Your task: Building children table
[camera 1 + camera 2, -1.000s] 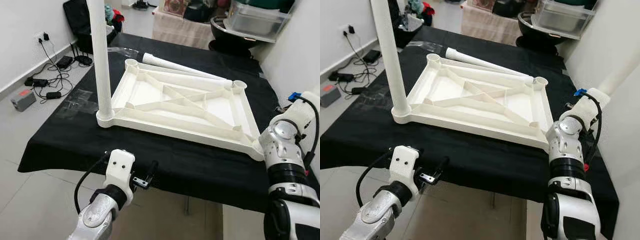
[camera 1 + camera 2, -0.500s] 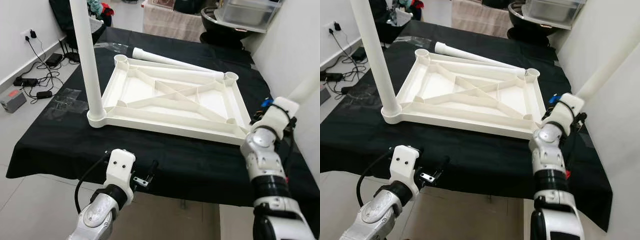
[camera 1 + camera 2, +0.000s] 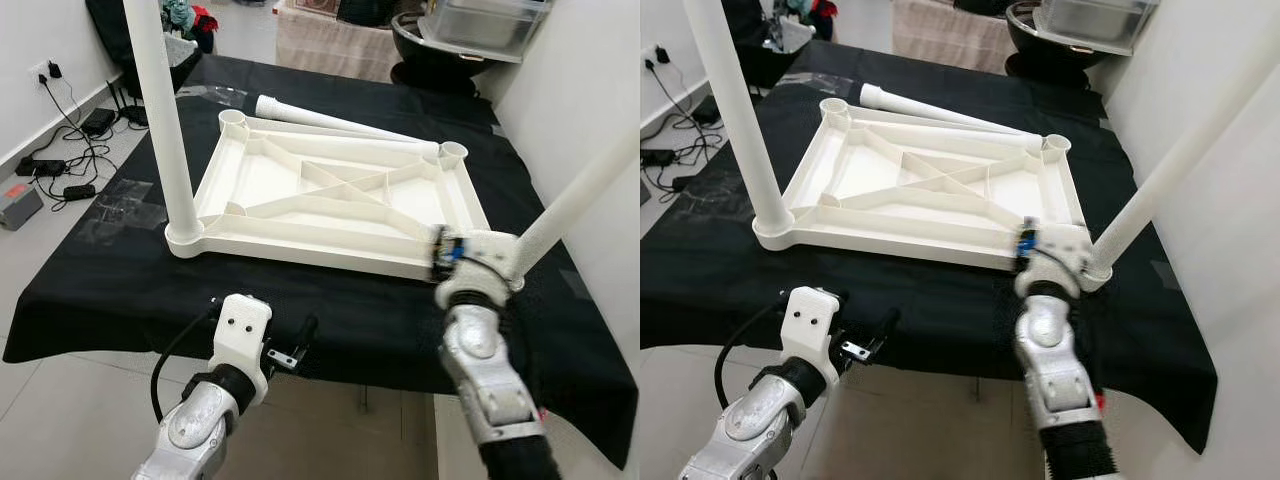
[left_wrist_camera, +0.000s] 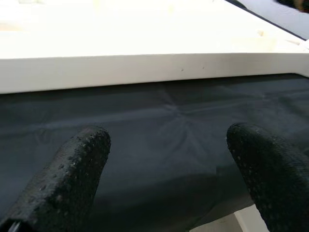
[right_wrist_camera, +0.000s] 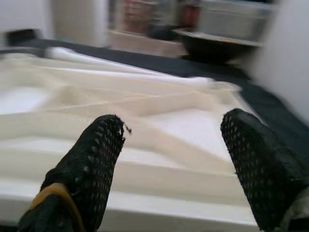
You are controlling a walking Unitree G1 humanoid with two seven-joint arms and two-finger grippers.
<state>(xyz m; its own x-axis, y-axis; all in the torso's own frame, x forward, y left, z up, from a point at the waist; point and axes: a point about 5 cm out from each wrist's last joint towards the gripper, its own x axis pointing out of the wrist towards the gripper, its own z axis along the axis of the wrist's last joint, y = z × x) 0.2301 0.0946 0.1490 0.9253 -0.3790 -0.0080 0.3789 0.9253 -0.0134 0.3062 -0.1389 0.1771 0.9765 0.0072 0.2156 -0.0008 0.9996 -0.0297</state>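
Note:
The white tabletop (image 3: 330,190) lies upside down on the black-covered table (image 3: 110,290). One white leg (image 3: 160,110) stands upright in its near-left corner. A second leg (image 3: 578,197) rises from the near-right corner and leans to the right. A third leg (image 3: 330,120) lies loose along the far edge. My right wrist (image 3: 468,262) is in front of the near-right corner, and the right gripper (image 5: 174,130) is open and faces the tabletop's ribbed underside. My left gripper (image 3: 303,335) is open at the table's front edge, facing the tabletop's rim (image 4: 154,67).
Cables and power adapters (image 3: 60,170) lie on the floor at the left. A dark basin (image 3: 440,45) and a clear box (image 3: 485,20) stand behind the table. A white wall (image 3: 590,80) runs close along the right. Clear tape (image 3: 120,205) is stuck on the cloth.
The camera has shifted. My right arm has swung left from the table's right side to the front of the near-right corner. The left arm has stayed put.

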